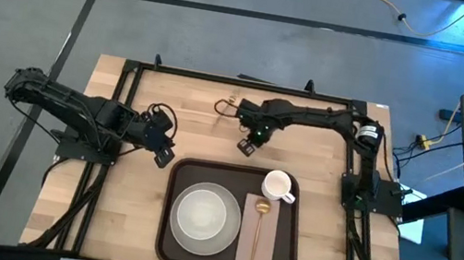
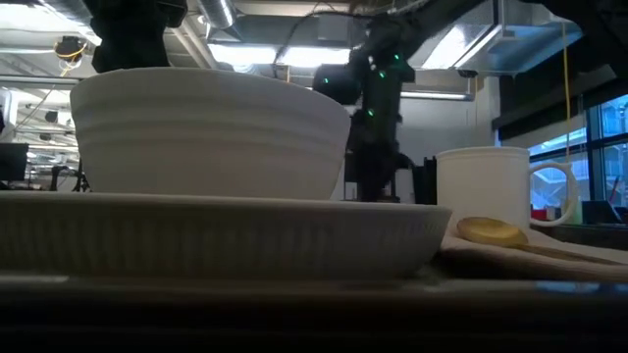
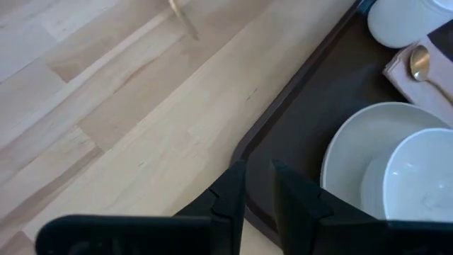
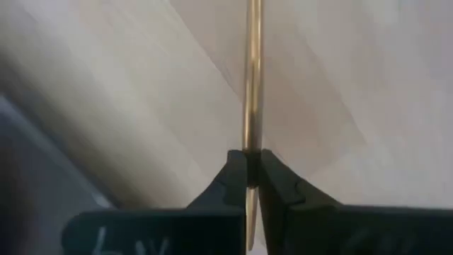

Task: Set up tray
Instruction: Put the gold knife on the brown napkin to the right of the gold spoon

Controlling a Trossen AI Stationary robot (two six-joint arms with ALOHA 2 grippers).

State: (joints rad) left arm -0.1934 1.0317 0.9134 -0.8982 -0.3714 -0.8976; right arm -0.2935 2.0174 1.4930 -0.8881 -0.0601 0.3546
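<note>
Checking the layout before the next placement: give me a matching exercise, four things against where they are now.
1 white mug
2 gold spoon
3 white bowl
4 thin gold utensil

a on the beige napkin
b on the white plate
c in the shut right claw
d far right corner of the dark brown tray

Pairs: 1-d, 2-a, 3-b, 4-c

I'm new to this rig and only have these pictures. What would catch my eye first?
The dark brown tray at the table's near edge stands out: a white bowl on a plate, a beige napkin carrying a gold spoon, and a white mug at its far right corner. Behind it, the right gripper is shut on a thin gold utensil over bare wood. The left gripper hovers at the tray's far left corner.
</note>
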